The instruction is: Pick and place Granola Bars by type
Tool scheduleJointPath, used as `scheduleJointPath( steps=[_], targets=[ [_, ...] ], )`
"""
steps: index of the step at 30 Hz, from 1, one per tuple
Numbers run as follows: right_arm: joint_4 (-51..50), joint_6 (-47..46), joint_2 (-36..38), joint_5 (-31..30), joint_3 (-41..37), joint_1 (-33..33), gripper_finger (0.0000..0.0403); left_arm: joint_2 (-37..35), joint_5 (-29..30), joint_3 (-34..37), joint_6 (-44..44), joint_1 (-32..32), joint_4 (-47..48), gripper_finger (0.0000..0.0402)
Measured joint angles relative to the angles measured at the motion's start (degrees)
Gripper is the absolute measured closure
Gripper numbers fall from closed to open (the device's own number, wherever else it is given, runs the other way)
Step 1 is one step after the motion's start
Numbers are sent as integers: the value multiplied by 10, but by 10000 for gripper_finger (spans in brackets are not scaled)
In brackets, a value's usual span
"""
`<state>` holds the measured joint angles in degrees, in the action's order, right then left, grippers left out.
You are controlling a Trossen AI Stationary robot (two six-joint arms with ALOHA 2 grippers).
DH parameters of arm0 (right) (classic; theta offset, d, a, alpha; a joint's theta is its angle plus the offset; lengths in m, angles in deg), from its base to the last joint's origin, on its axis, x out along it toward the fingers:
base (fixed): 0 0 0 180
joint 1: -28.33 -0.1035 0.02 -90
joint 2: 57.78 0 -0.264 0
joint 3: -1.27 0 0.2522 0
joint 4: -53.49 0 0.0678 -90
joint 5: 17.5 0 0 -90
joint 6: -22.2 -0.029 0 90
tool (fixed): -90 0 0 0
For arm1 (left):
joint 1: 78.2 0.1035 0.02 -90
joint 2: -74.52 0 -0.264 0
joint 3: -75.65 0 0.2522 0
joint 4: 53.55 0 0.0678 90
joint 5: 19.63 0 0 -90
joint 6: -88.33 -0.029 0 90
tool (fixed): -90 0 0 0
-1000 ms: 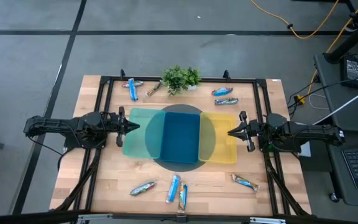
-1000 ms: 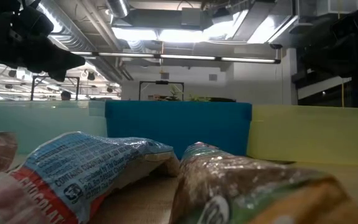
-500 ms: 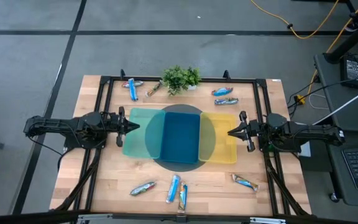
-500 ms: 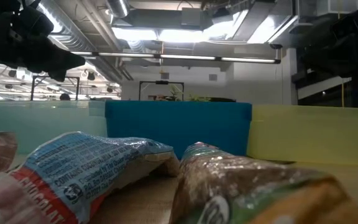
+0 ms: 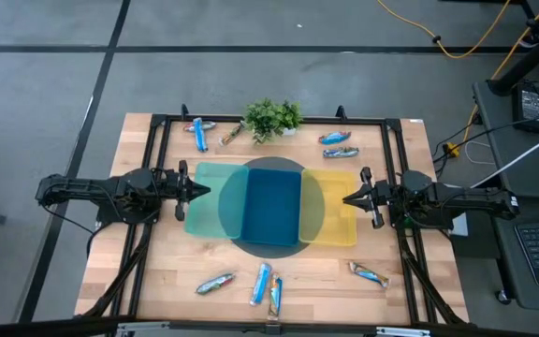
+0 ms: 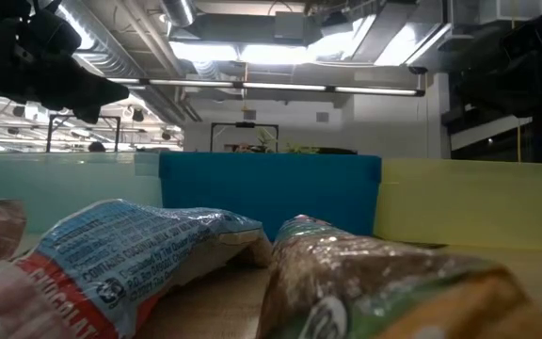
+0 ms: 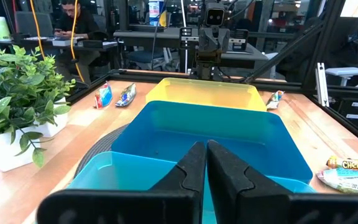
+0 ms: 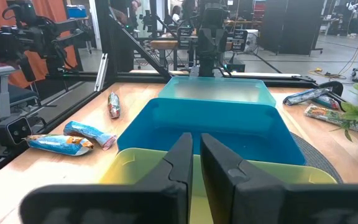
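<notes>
Overhead, straight down on whole table (image 5: 157, 271); low, level, close behind wrappers; wrist views face each other across shared blue bin (image 7: 229, 134), each showing the opposite arm.

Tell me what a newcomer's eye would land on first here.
Three bins in a row at the table's middle: teal, blue, yellow. The left gripper and right gripper face them from either side, both shut and empty. Granola Bars lie scattered along the near and far edges, beside a potted plant.

Blue bar wrapper (image 6: 149, 250), low view: small white print, only "CHOCOL…" in red legible. Bar wrapper (image 7: 351, 174) at the bench edge, left wrist view: "Chewy" read. Nothing else legible.
</notes>
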<state>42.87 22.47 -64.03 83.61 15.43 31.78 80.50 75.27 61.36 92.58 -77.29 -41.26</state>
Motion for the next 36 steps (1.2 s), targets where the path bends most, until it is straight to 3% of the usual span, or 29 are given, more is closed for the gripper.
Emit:
scheduleJointPath(
  steps=[15,26,36],
  targets=[
    [0,0,0,0,0,0,368,0,10,0,-20,0,-3,392],
    [0,0,0,0,0,0,368,0,18,0,-20,0,-60,395],
    [0,1,0,0,0,0,368,0,45,0,111,0,-96,393]
  ],
)
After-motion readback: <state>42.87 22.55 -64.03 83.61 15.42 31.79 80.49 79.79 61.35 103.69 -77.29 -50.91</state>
